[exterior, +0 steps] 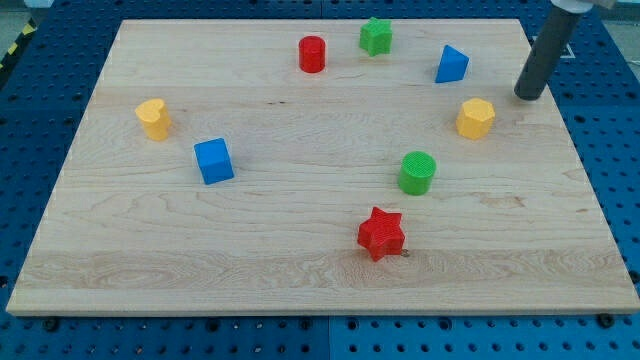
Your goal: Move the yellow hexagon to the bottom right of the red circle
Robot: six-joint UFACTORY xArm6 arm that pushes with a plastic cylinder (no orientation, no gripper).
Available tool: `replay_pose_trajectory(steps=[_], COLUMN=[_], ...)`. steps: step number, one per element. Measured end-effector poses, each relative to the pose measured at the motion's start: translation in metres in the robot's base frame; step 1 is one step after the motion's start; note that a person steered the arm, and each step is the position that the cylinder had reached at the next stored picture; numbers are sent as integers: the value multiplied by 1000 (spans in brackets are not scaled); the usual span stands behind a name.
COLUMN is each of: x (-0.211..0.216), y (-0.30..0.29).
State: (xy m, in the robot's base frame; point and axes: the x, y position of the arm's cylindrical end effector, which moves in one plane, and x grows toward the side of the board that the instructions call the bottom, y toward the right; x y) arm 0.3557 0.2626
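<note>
A: Camera view: yellow hexagon (476, 118) sits at four o'clock from the red circle (312, 54), well apart.

B: My tip (527, 97), holding nothing, near its two o'clock. Probably light, rigid, slides easily; push its right face.

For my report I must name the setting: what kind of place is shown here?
Probably a robotics lab bench. A wooden board lies on a blue perforated table, small coloured blocks such as the yellow hexagon and red circle are scattered on it, and my tip stands right of the hexagon.
</note>
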Motion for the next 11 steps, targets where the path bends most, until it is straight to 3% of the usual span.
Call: replay_pose_trajectory(steps=[1, 2, 6, 11], x=[17, 70, 48, 11], y=[-1, -14, -78, -239])
